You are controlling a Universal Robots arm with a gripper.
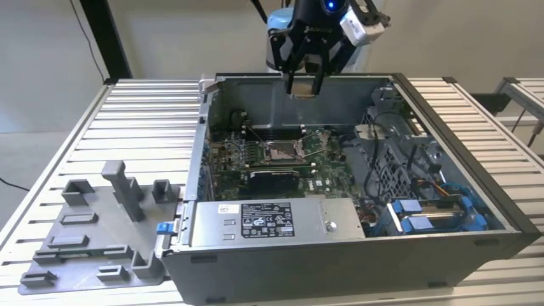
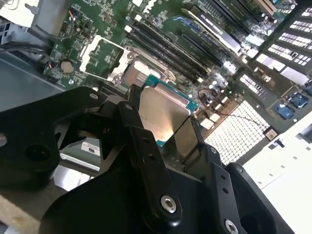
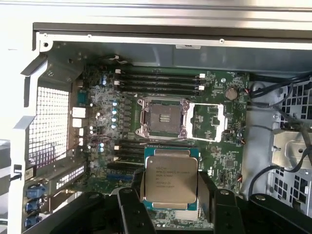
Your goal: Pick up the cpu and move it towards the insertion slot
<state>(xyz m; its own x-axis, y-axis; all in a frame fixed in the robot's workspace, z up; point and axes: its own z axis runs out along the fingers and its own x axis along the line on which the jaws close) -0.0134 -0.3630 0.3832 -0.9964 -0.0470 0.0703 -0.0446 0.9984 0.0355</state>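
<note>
The cpu (image 3: 170, 179) had a smooth, pale metal top with a dull sheen, edged by a teal-green board rim; in the second wrist view its face (image 2: 160, 117) looked brushed and softly reflective. The gripper (image 3: 169, 202) fingers (image 2: 146, 151) were matt black, apparently plastic or coated metal, with bright screws. The insertion slot (image 3: 162, 118) showed a shiny metal frame around a tan-gold centre. The computer case (image 1: 340, 252) was matt grey sheet metal; the table (image 1: 144, 121) was ribbed, light metal.
</note>
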